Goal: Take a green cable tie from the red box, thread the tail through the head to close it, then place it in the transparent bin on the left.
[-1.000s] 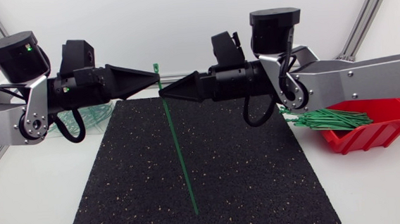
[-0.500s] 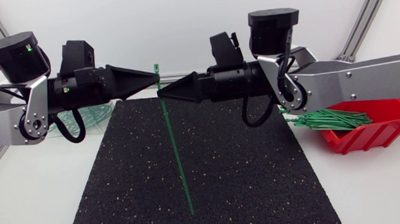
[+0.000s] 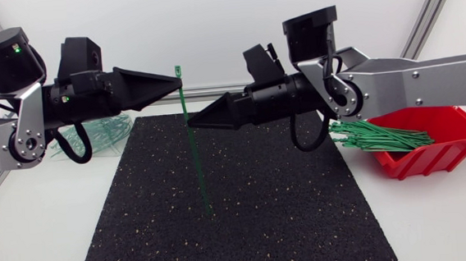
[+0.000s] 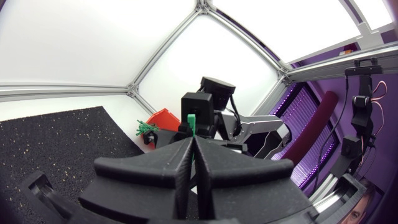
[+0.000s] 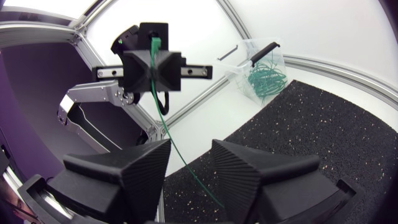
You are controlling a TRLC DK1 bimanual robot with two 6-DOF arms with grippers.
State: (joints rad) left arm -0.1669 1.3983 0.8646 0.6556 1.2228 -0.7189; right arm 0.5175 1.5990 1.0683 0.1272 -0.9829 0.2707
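Green tie [image 3: 195,154] hung from the left gripper [image 3: 177,83], pinched just under its head. It looked light, springy and slick, so the right gripper [image 3: 192,126] — standing open — would best take the tail low.

Mat [image 3: 248,228] lies mid-table. Box [image 3: 444,150] sits off its right edge, with spare ties [image 3: 382,139] poking over the inner rim. Bin [image 3: 106,131] is at the mat's far-left corner (partly behind the left arm). Above the mat's far end, the left gripper [image 3: 179,83] pinches the cable tie [image 3: 199,170] below its head. The strap hangs between the right gripper's [image 3: 191,126] parted fingers.
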